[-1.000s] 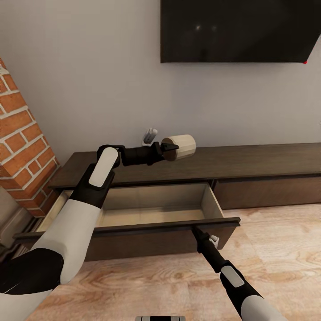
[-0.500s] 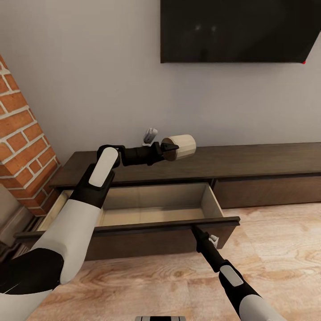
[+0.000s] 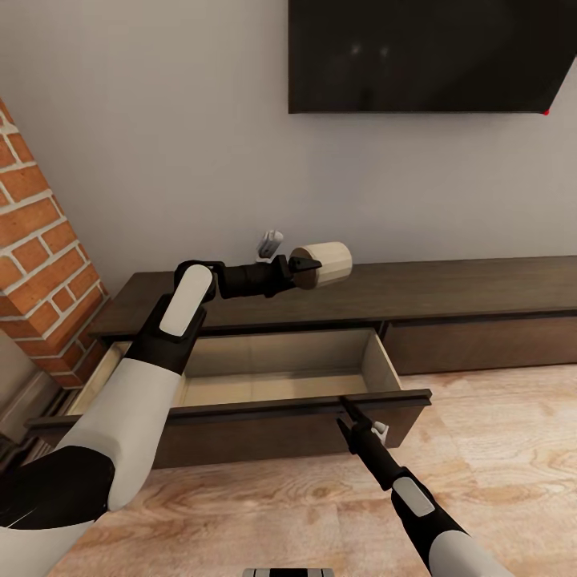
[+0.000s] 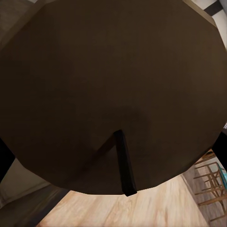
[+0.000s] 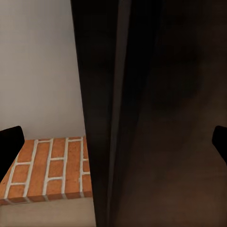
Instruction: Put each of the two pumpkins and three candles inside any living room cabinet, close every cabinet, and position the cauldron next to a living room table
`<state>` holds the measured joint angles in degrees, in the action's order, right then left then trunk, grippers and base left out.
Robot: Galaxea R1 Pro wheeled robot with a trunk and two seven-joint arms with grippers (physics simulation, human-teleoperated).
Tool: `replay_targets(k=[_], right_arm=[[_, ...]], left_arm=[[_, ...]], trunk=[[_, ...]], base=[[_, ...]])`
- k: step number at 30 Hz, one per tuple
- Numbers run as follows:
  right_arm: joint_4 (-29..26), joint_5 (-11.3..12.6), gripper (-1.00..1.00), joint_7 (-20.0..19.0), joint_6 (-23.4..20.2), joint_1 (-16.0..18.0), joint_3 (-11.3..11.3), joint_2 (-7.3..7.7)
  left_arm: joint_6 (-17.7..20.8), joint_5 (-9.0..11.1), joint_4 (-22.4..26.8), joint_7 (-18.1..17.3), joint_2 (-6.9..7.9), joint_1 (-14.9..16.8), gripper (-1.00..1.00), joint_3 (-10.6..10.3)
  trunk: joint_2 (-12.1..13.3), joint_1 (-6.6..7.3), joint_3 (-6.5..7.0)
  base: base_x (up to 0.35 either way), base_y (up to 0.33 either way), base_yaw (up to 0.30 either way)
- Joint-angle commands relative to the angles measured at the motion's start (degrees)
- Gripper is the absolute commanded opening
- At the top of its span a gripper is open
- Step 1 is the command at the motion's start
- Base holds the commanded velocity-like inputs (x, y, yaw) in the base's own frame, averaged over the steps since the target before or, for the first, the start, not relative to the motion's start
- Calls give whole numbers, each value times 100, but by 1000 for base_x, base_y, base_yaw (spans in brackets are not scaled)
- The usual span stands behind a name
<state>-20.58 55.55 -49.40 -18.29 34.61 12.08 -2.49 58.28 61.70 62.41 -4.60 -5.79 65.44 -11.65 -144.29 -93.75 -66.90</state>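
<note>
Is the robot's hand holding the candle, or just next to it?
Touching. In the head view the left gripper is shut on the candle, holding it up above the cabinet.

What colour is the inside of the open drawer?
Pale beige inside the drawer, with a dark-brown front. The head view shows it best.

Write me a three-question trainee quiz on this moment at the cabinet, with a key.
1. True or false: the drawer of the cabinet stands pulled out, its pale inside showing.
2. What does the left gripper hold?
A. a pumpkin
B. a candle
C. the cauldron
3. Fill in: the right gripper is at the drawer's front ____.

Key:
1. True.
2. B. The candle is held on its side above the cabinet's top.
3. Edge. The fingertips reach the top rim of the front panel; whether they clamp it is unclear.
</note>
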Motion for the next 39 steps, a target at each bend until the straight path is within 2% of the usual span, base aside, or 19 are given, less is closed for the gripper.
replay_targets(k=[1, 11, 14, 16, 18, 27, 30, 31, 32, 36, 39], right_arm=[[1, 44, 100, -7, -52, 2, 10, -1], [7, 45, 100, 12, -59, 2, 6, -4], [6, 38, 100, 203, -58, 2, -5, -6], [4, -9, 100, 348, -64, 2, -47, -6], [2, -201, 100, 479, -86, 2, -212, -6], [6, -541, 100, 589, -118, 2, -455, 4], [-19, -947, 100, 697, -117, 2, -715, 9], [-35, -1416, 100, 832, -115, 2, -941, 10], [-44, -1608, 100, 907, -114, 2, -1002, 11], [-62, -1912, 100, 1113, -115, 2, -1098, 11], [-67, -2006, 100, 1264, -116, 2, -1137, 8]], left_arm=[[17, -44, -1, -49, -1, 3, -100, 5], [17, -53, -9, -49, -1, 3, -100, 5], [17, -53, -10, -44, -1, 3, -100, 5], [17, -54, -10, -42, -1, 3, -100, 5], [17, -59, -14, -41, -1, 3, -100, 5], [17, -70, -20, -36, -1, 3, -100, 5], [17, -70, -20, -33, -1, 3, -100, 5], [17, -76, -19, -32, -1, 3, -100, 5], [17, -82, -21, -32, -1, 3, -100, 5], [17, -184, -26, -30, -1, 3, -100, 5], [17, -314, -27, -31, -1, 3, -100, 5]], trunk=[[-2, 1, -5], [-2, 1, -5], [-2, 1, -5], [-2, 1, -5], [-2, 1, -5], [-2, 1, -5], [-2, 1, -5], [-2, 1, -5], [-2, 1, -5], [-2, 1, -5], [-2, 1, -5]], base=[[0, 0, 0], [-22, 0, 0], [-175, 0, 0], [-199, 0, 0], [-196, 0, 0], [-141, 0, 0], [-35, 0, 0], [-10, 0, 0], [-7, 0, 0], [-3, 0, 0], [0, 0, 0]])
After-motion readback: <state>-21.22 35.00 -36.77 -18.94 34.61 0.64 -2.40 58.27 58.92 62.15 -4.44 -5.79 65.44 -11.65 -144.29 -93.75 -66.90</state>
